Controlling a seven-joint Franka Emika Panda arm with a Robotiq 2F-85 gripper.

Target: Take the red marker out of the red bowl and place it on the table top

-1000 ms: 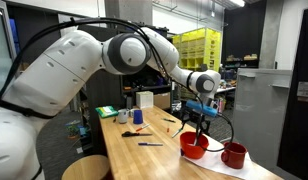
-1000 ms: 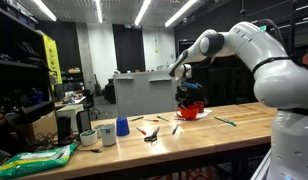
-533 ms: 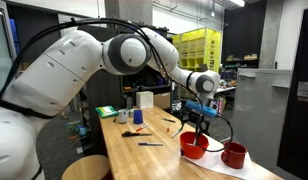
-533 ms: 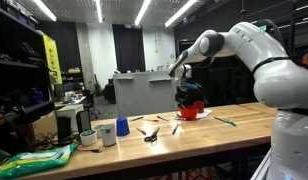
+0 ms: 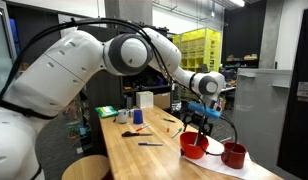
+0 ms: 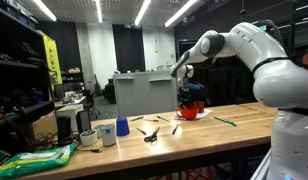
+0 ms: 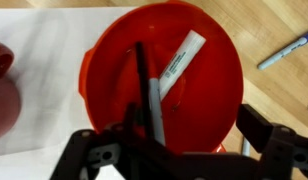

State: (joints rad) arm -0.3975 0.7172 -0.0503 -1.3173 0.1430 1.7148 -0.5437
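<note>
My gripper [image 7: 179,150] spread wide, holding nothing, over bowl [image 7: 99,60]. Marker [image 7: 181,63] lies slanted inside bowl, just ahead of my fingertips, untouched. Dark pen [image 7: 140,80] beside it.

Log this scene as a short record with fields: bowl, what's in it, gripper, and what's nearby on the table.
bowl: round red bowl on the light-wood table top
contents: red marker with pale label; dark pen
arm: Robotiq gripper open, above the bowl, holding nothing
nearby: red mug beside the bowl; blue marker on the table
task: marker not yet taken out
</note>
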